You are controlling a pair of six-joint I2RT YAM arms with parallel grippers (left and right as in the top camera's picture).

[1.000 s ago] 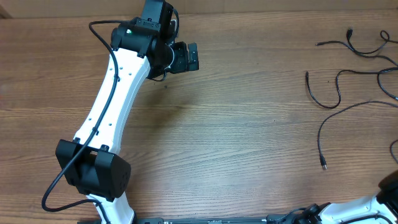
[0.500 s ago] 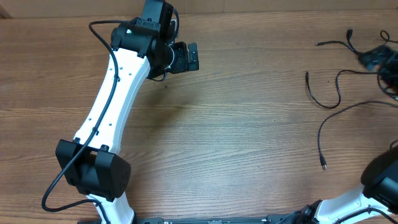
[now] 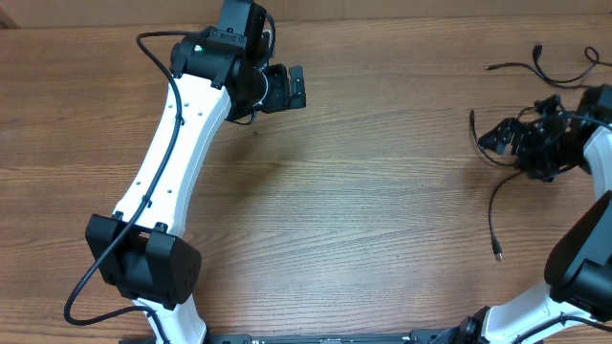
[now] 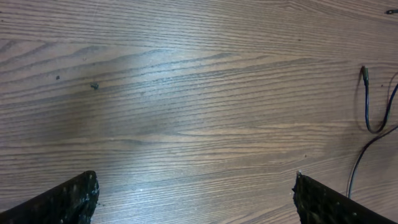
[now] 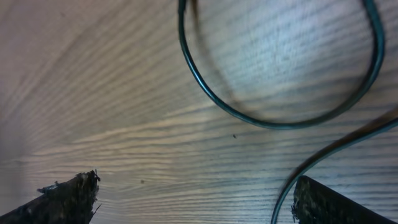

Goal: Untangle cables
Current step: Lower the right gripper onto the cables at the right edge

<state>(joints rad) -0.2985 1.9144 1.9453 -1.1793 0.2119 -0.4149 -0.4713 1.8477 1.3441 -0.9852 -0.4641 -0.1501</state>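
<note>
**If grabbing these cords, pinch mid-strand, not at the crossings**

Looking down from overhead, got the cables [image 3: 491, 220] sprawled around 3 o'clock on the table [image 3: 382, 239]. Found the right gripper [image 3: 493, 139] hovering over them, spread wide and holding nothing. Spotted the left gripper [image 3: 298, 88] way off at 11 o'clock, likewise wide open, empty.

Guessing featherweight, floppy, a bit springy, so expect dragging rather than a clean lift. Best to nip one free stretch low against the table, away from any overlap, then pull out slowly.

From the right wrist, only a close curve of the cables [image 5: 273, 123], nothing between the fingers [image 5: 68, 196]. From the left wrist, bare table plus a plug end [image 4: 364, 73] at 3 o'clock. Need overhead for tracing whole strands
</note>
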